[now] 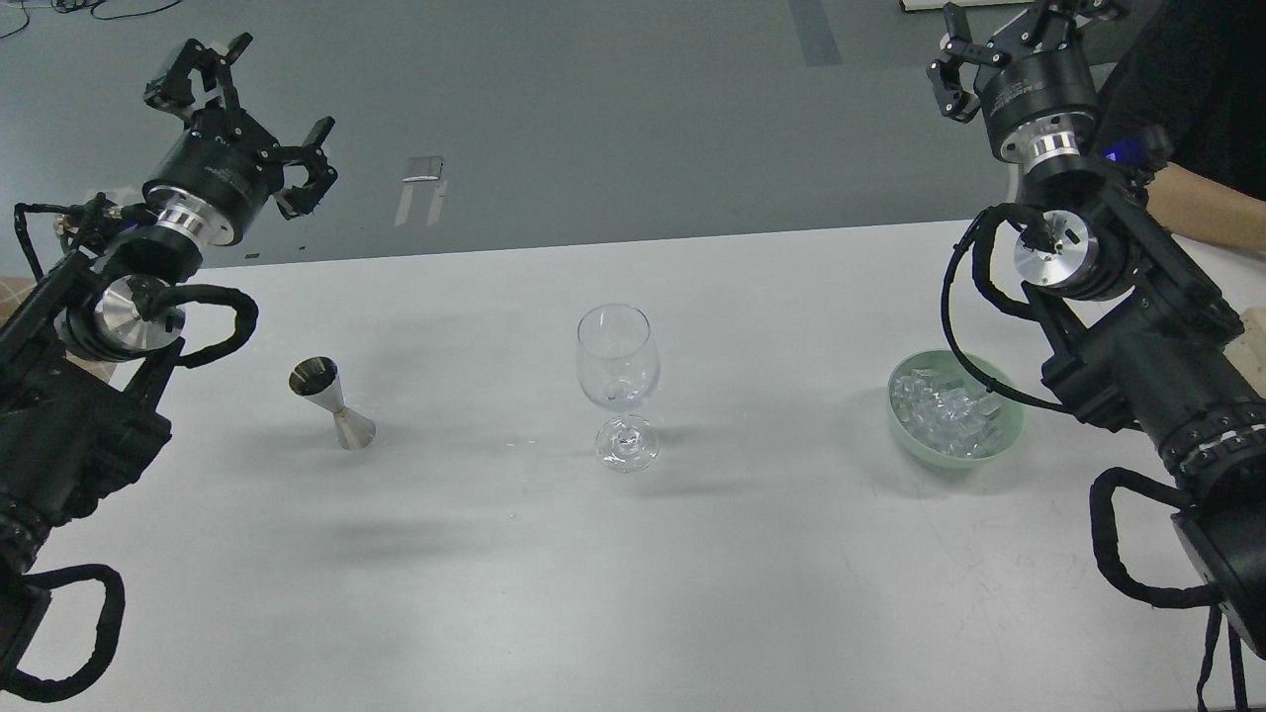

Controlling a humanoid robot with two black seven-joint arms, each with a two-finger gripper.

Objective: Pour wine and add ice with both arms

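Standing upright near the middle of the white surface is a clear stemmed wine glass, bowl looks empty or nearly so; any liquid in it too faint to tell. Left of it, well apart, a small steel jigger stands upright, open cup facing up, contents not visible. Right of the glass, well apart, a pale green bowl holds the ice, many clear cubes piled together inside it. The wine itself can't be made out anywhere.

Left arm comes in from the left edge, raised above the back-left of the surface. Left end effector is up high, over the grey floor beyond the surface's far edge, fingers spread wide, holding nothing. It's well apart from the jigger, which sits below and to its right.

Right arm comes in from the right edge, elbow section passing just over the right rim of the green bowl in this view, cable looping across the bowl's edge. Right end effector is up near the top right corner, black fingers splayed apart, nothing between them. It's well apart from the ice.

A person's bare forearm shows at the far right behind the right arm, lying on the surface's far edge. A small flat grey piece lies on the floor past the surface.
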